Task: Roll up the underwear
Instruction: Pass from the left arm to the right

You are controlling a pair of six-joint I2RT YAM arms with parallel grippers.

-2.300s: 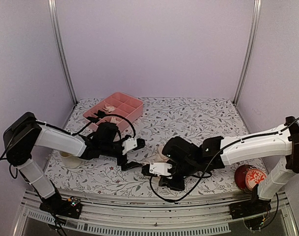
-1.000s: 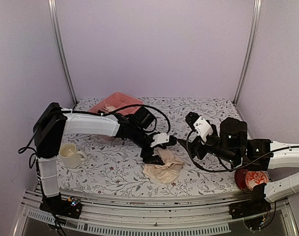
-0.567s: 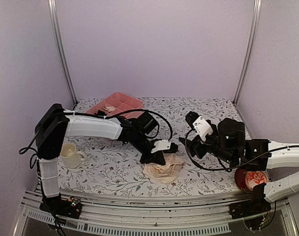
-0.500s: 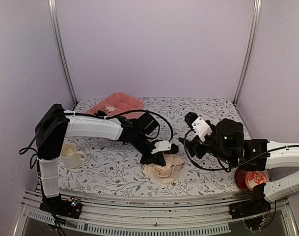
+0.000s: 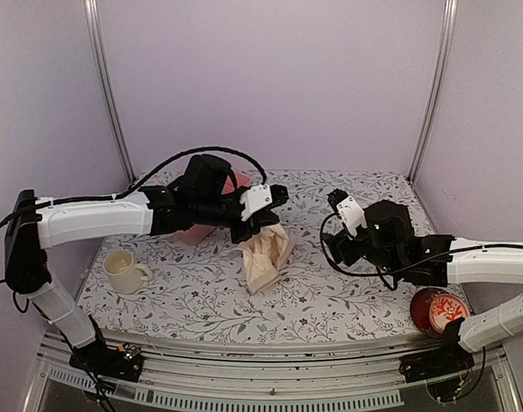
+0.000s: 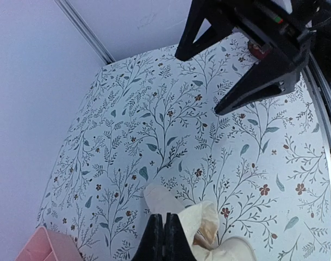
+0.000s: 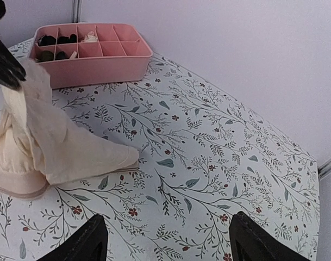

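The left fingers point(image 6: 153, 242) are pinched shut on the top of the peach underwear point(image 5: 265, 249). It hangs down with its bottom end lying on the bench point(image 5: 347, 300). The right fingers point(image 7: 94, 242) are spread open near the cloth, not touching it.

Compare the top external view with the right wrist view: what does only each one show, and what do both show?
Only the top external view shows the cream ceramic mug, the round red patterned tin and both whole arms. Only the right wrist view looks into the pink plastic compartment tray, showing small black bundles in its cells. Both show the pale peach-beige fabric underwear hanging from the shut left claw, its lower end resting on the floral tablecloth, and the open right claw.
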